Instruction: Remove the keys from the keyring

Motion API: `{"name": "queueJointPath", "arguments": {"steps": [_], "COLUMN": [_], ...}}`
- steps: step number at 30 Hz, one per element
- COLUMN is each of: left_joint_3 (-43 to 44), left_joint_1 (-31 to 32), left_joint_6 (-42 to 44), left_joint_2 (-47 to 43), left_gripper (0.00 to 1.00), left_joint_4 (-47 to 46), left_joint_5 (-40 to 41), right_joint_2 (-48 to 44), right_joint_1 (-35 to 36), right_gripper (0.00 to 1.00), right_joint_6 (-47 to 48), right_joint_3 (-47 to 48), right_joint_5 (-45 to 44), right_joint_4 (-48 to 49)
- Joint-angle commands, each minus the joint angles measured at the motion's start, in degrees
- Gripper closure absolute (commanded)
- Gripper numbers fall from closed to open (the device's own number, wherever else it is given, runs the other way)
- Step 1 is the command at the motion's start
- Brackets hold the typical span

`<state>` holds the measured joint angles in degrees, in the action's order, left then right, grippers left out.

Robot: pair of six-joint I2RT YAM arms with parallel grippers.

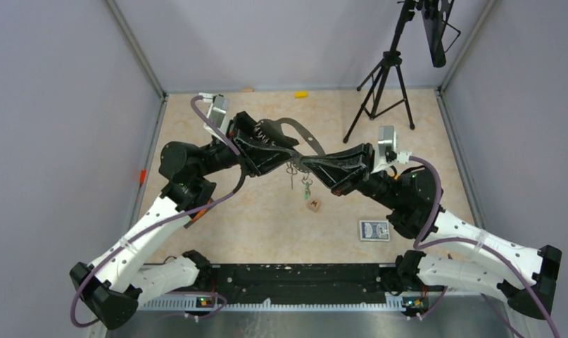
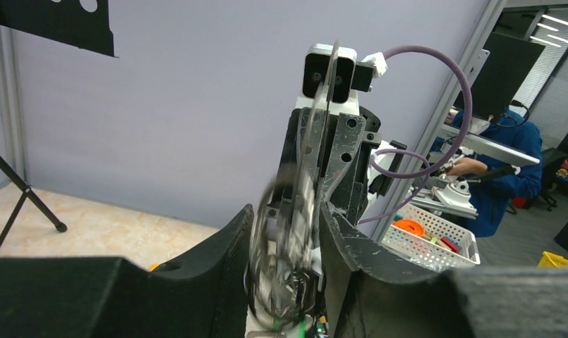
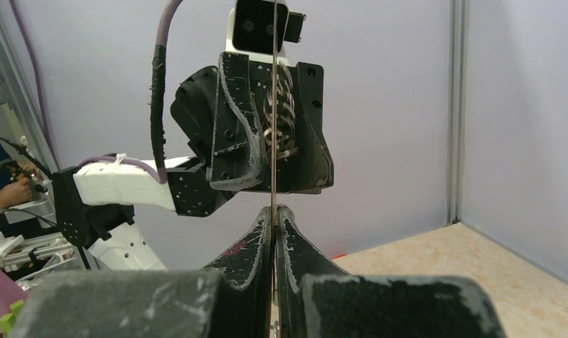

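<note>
While our right gripper (image 3: 274, 217) clamped shut on the flat grey D-shaped metal keyring (image 1: 307, 135) mid-air, our left gripper (image 2: 286, 210) stood half-open around it. We judged the small dangling metal keys (image 1: 300, 179) needed a steady ring.

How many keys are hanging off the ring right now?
2: a silvery-dark key hanging under the keyring, and a green-headed key just right of it in the top view. More may be hidden.

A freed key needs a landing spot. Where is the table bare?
Bare: the near stretch between the left arm and the brown cube; the far strip between the yellow piece and the tripod. Crowded: the middle, under the keyring and hanging keys.
</note>
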<state>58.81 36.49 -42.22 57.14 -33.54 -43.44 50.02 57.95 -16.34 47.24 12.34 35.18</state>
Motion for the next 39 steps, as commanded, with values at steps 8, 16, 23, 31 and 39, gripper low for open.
{"name": "queueJointPath", "arguments": {"steps": [8,16,23,31,39], "left_joint_3": [-0.27,-0.38,0.41,1.91,2.17], "left_joint_1": [0.20,0.17,0.16,0.16,0.18], "left_joint_6": [-3.19,-3.32,-2.43,-2.31,-3.57], "left_joint_2": [0.72,0.61,0.35,0.90,1.36], "left_gripper": [0.84,1.00,1.00,1.00,1.00], "left_joint_4": [-7.13,-6.98,-5.05,-4.07,-5.01], "left_joint_5": [-0.49,-1.00,0.26,0.56,-0.94], "right_joint_2": [0.73,0.41,-1.76,-7.06,-4.47], "right_joint_1": [-0.43,-0.42,-0.48,-0.47,-0.50], "right_gripper": [1.00,1.00,0.64,0.46,0.46], "right_joint_6": [-1.50,-1.71,0.26,6.98,5.81], "right_joint_3": [1.03,0.57,-0.05,-0.05,0.84], "right_joint_5": [1.78,0.44,-0.59,0.23,-3.54], "right_joint_4": [4.47,5.88,3.27,-7.36,-9.78]}}
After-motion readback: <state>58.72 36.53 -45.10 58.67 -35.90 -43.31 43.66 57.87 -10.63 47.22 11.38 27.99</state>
